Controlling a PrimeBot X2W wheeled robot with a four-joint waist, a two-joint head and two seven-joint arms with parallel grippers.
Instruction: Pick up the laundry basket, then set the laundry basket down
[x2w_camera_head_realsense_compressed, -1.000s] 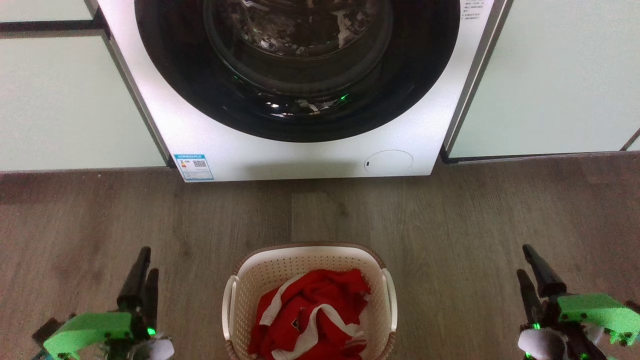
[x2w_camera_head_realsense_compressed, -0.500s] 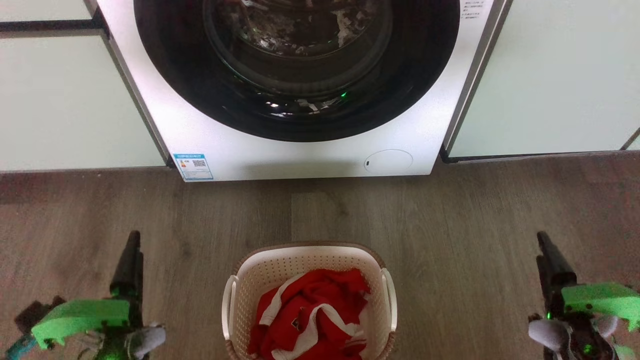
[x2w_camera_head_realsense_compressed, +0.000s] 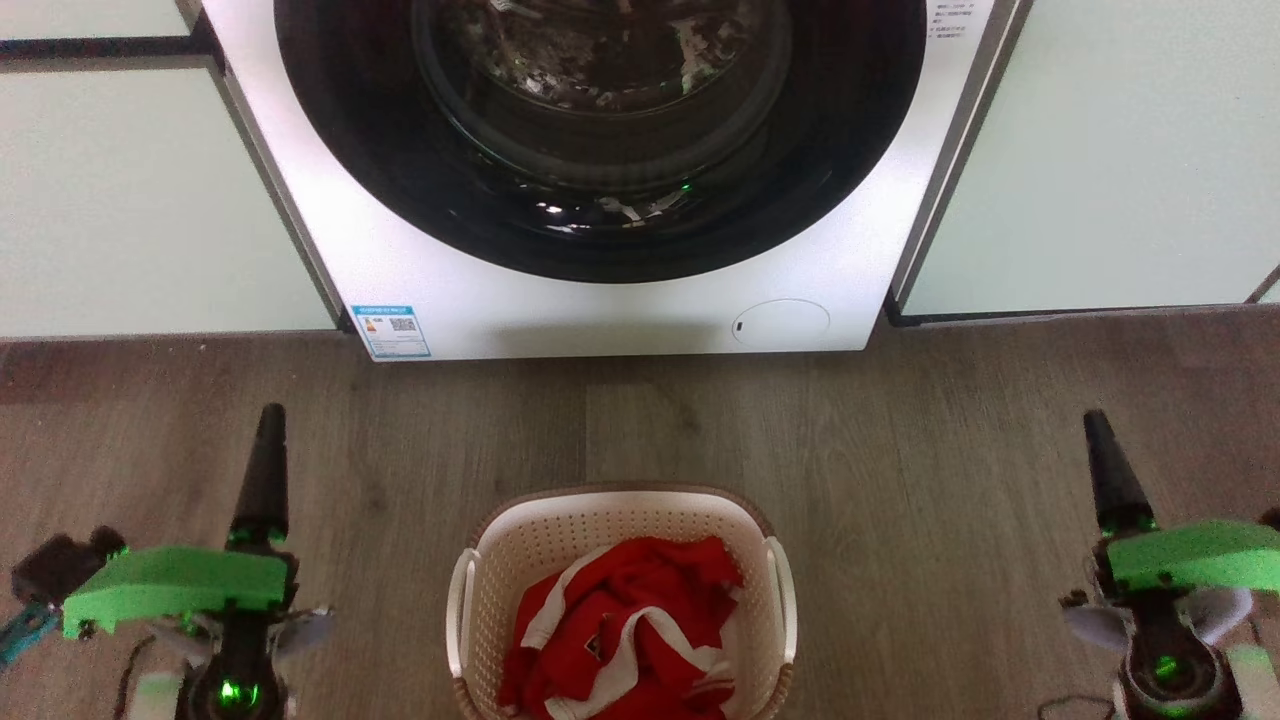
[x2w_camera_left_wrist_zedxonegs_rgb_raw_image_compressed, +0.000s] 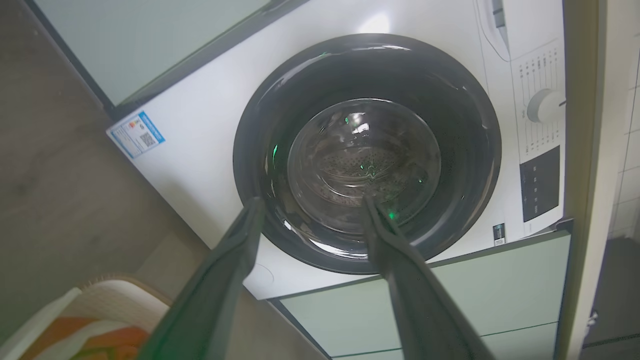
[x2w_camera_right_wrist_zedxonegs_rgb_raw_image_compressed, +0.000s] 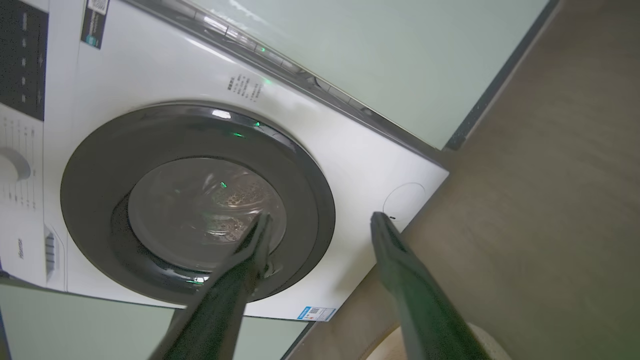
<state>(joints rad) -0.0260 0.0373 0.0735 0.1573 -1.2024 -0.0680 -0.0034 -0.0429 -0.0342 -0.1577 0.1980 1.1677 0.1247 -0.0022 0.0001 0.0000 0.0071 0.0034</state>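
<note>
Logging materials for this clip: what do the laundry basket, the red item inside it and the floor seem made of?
Laundry basket: likely matte moulded plastic, given its even grid of holes.
Red garment: soft cloth, creased into folds.
Floor: wood-look planks with grain, low sheen; laminate or vinyl, cannot tell.

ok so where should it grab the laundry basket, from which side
Probably its two white side handles: left gripper to the left handle, right gripper to the right handle, each from its own outer side. The laundry basket stands upright between open grippers, handles bowing outward.
</note>
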